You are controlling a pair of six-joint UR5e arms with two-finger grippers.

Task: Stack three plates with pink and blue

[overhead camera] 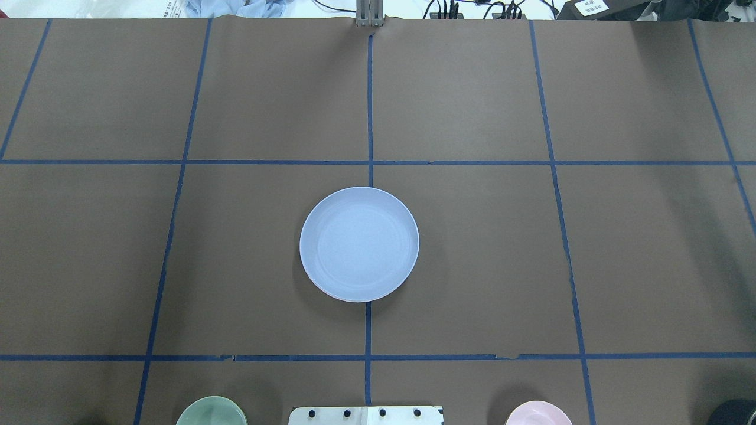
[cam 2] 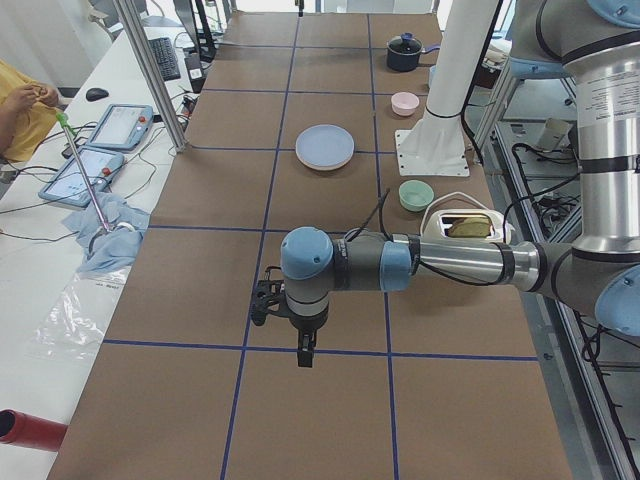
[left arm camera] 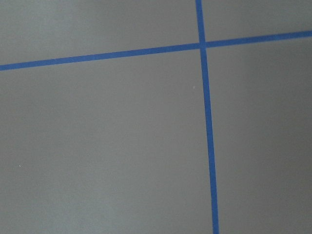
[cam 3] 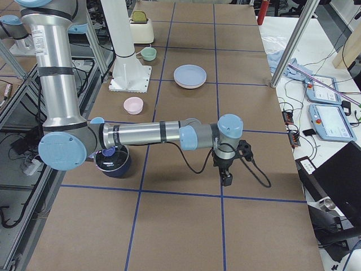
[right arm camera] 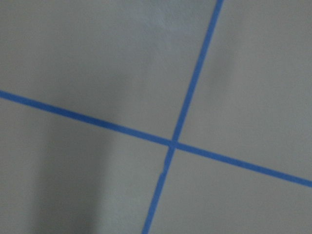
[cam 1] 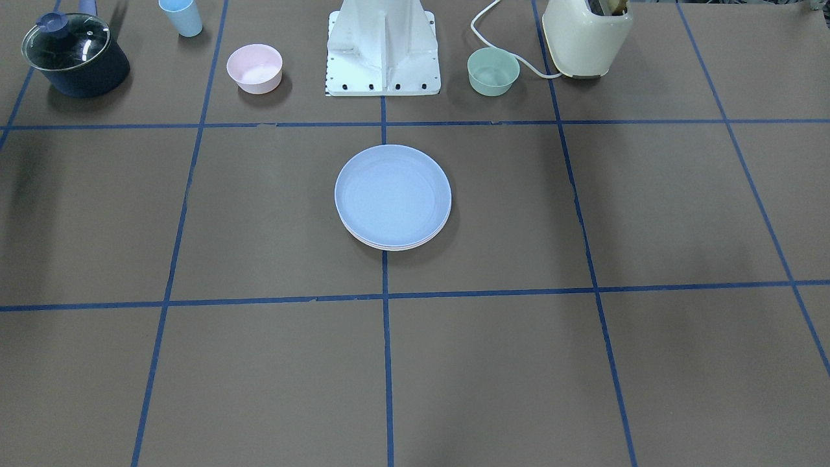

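Left gripper [cam 2: 304,358]: hangs over bare table [cam 2: 190,300], well apart from the plates — open or closed, cannot tell.
Right gripper [cam 3: 227,180]: likewise at the opposite end — state cannot be told.
Light blue plate [cam 1: 392,193]: on top, mid-table on the centre tape line [cam 1: 387,350].
Lower plates [cam 1: 394,247]: two pale rims under its edge, colours unclear.
Robot's side: pink bowl [cam 1: 254,67], mint-green bowl [cam 1: 493,71], toaster [cam 1: 587,35], lidded pot [cam 1: 74,55], blue cup [cam 1: 181,16].

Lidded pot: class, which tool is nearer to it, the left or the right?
Right. The right tool hangs over the table at the pot's end; the left tool hangs at the opposite end, past the toaster.
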